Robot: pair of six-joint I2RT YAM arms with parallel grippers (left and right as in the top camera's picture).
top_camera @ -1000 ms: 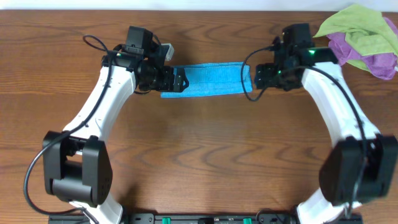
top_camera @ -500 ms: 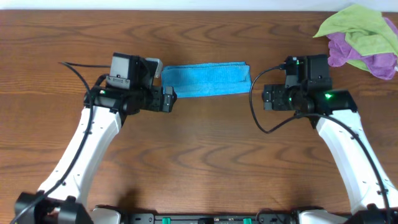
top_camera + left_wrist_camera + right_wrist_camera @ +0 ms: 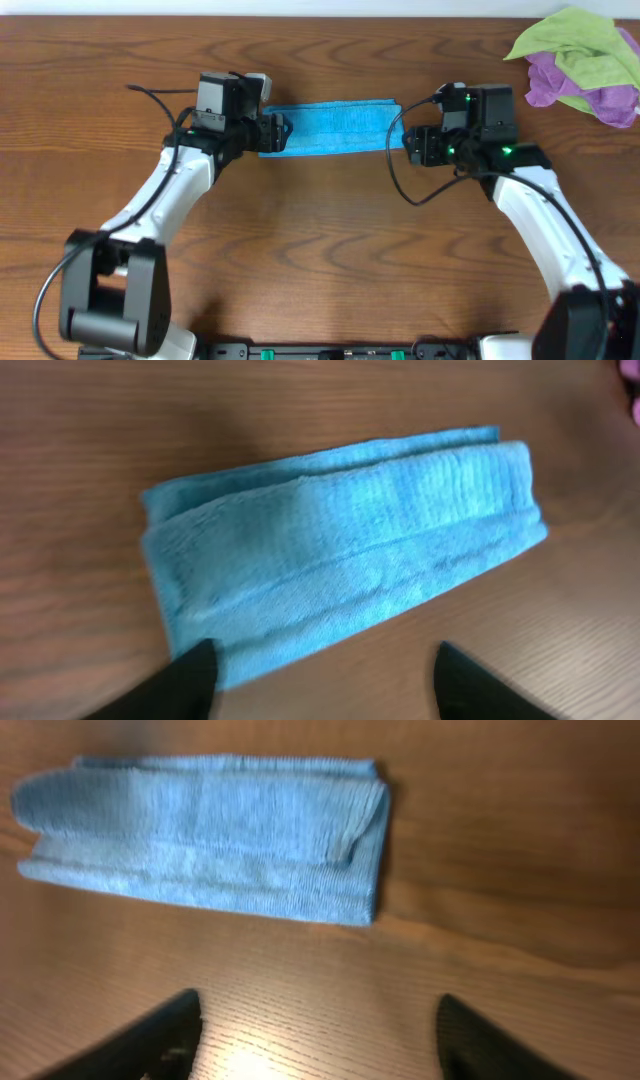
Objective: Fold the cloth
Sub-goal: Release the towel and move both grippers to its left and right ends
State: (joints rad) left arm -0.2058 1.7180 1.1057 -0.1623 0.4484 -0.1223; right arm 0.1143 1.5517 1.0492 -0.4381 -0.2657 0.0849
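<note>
The blue cloth lies folded into a long narrow strip on the wooden table, at the back centre. It also shows in the left wrist view and the right wrist view. My left gripper is at the strip's left end, open; one fingertip hovers well above the cloth's near edge in the left wrist view. My right gripper is just off the strip's right end, open and empty over bare wood.
A heap of green cloth and purple cloth lies at the table's back right corner, right of my right arm. The table's back edge runs well behind the blue strip.
Both grippers drew back from the strip's ends half a second ago and have now moved in again to its ends. The cloth lies in the same place.
</note>
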